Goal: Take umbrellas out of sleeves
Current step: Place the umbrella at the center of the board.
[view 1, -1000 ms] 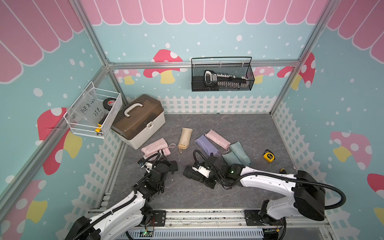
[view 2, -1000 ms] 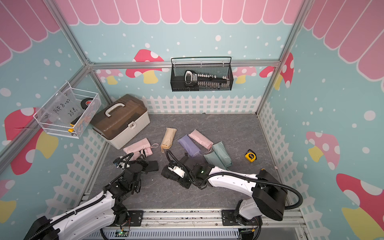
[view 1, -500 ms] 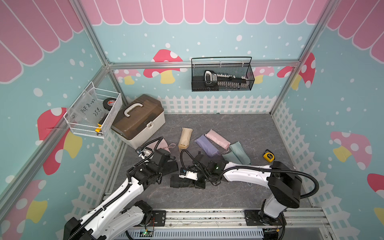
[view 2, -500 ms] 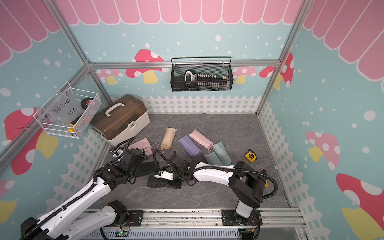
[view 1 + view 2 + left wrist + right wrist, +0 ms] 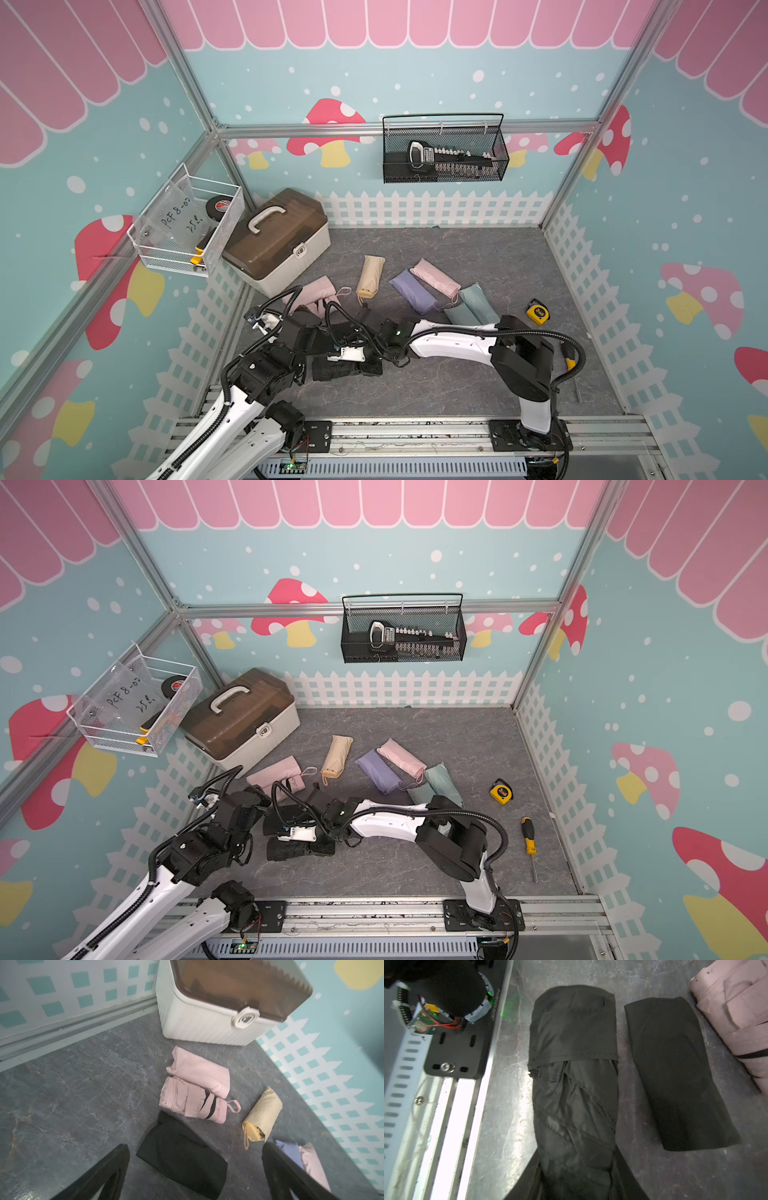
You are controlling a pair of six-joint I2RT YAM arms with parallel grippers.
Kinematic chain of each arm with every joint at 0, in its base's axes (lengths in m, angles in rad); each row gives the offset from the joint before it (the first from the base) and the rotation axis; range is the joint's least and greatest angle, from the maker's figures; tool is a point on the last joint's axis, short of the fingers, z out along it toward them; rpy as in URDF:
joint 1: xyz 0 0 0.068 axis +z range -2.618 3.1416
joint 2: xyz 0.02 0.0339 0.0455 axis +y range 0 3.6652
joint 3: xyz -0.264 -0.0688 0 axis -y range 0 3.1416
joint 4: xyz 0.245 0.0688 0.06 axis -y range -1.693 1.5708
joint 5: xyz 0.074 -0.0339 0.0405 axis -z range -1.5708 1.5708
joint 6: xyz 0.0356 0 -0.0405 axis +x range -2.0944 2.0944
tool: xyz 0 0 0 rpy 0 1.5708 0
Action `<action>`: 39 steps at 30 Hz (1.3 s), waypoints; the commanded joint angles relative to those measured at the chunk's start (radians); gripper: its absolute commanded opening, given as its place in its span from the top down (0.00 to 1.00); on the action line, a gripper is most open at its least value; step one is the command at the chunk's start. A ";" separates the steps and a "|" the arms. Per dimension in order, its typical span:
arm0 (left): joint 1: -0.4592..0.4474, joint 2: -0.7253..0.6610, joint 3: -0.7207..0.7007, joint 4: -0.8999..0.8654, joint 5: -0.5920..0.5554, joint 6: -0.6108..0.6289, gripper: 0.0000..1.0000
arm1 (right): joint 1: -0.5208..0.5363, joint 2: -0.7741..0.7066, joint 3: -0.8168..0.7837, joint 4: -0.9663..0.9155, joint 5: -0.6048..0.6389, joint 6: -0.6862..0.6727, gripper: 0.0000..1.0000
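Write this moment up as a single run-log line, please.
left gripper: open over black sleeve | right gripper: shut on black umbrella | black sleeve: flat beside black umbrella

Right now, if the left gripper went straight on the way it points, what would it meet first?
The left gripper would probably meet the black sleeve first, flat just ahead between its open fingers; the pink umbrella lies beyond. Depth is unclear.

handwritten on the clear sheet in the white wire basket, at ten o'clock — "pct 8-0", last character cut off — below it "25" and an unclear mark.
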 commanded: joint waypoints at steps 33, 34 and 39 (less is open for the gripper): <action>0.029 0.049 0.074 0.240 0.083 0.339 0.01 | -0.018 -0.339 -0.178 0.037 0.356 0.060 0.14; 0.029 0.055 0.044 0.313 0.141 0.378 0.00 | -0.027 -0.384 -0.220 0.037 0.391 0.093 0.11; 0.029 0.127 -0.079 0.641 0.335 0.420 0.00 | -0.153 -0.654 -0.447 0.045 0.467 0.340 0.07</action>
